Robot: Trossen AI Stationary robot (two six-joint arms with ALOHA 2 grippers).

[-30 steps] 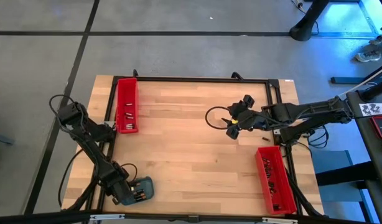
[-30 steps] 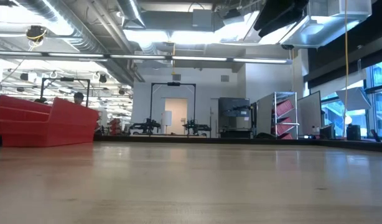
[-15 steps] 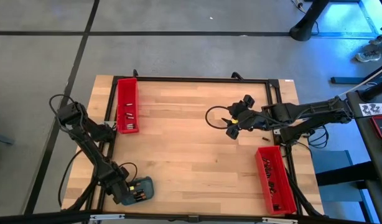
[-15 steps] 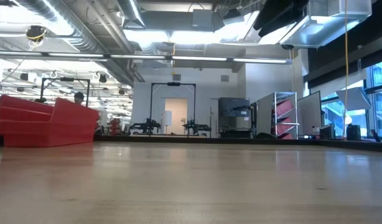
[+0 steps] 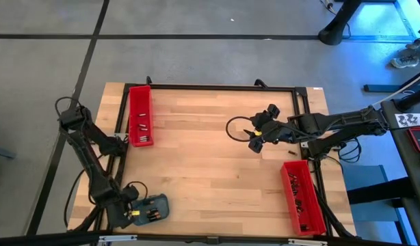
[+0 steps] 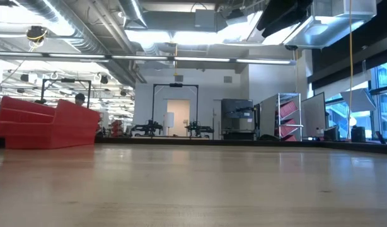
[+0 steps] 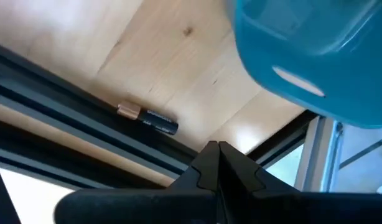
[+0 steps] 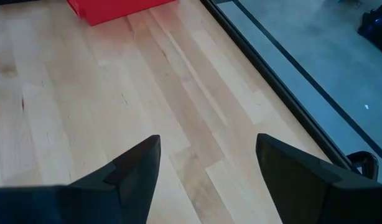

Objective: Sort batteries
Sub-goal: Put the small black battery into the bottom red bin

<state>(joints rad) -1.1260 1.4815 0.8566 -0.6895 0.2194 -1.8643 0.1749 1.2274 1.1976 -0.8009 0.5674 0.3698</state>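
Left hand [image 7: 217, 163] shut, empty, at table's [image 5: 210, 150] near-left corner; stray battery [image 7: 147, 118] lies just ahead, long axis along table edge. Right hand [image 8: 206, 165] partly open, empty, far off.

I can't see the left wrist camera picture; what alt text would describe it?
A single battery, copper-tipped and dark, lies on the wooden table against its black edge rail. The left gripper is shut just short of it, beside a blue-grey tray.
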